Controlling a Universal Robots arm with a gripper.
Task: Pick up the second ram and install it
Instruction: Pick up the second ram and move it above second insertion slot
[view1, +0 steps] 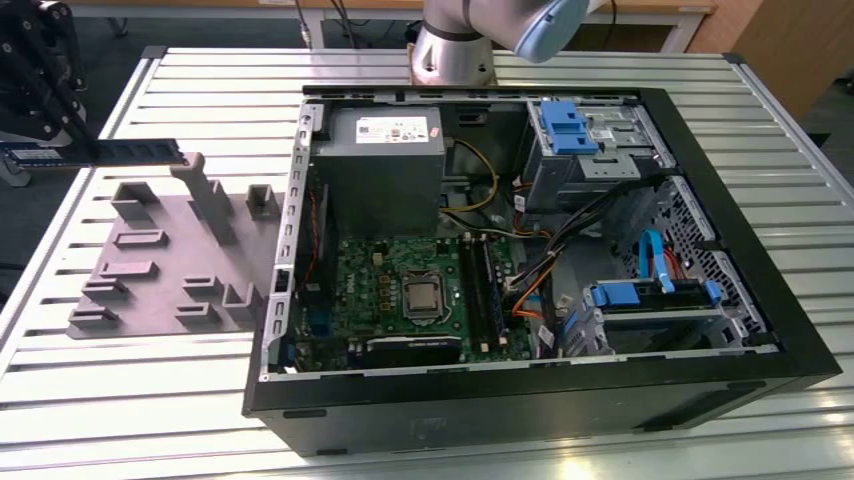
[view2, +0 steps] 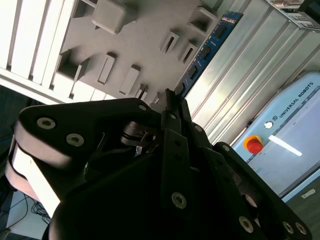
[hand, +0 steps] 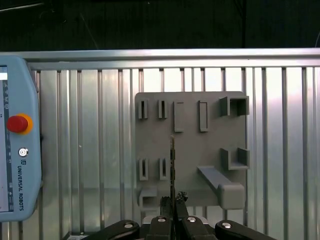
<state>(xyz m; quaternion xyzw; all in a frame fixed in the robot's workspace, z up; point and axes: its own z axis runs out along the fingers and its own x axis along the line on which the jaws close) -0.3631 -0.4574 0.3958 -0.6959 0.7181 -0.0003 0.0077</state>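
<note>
The second ram (view1: 127, 152) is a slim blue-green stick held level in the air over the far corner of the grey tray (view1: 160, 270), at the exterior view's left. My gripper (view1: 80, 150) is shut on the middle of it. In the second wrist view the ram (view2: 205, 50) runs out from the black fingers (view2: 172, 107) over the tray (view2: 145, 30). The first wrist view shows the ram (hand: 172, 165) edge-on above the tray (hand: 190, 150), with the gripper (hand: 173, 200) clamped on it. The green motherboard (view1: 387, 290) lies inside the open computer case (view1: 534, 400).
The case holds a grey power supply (view1: 380, 160), blue drive cages (view1: 581, 130) and loose cables (view1: 534, 290). The arm's base (view1: 451, 55) stands behind the case. A teach pendant (hand: 17, 145) with a red button lies on the slatted table (view1: 134, 400) beside the tray.
</note>
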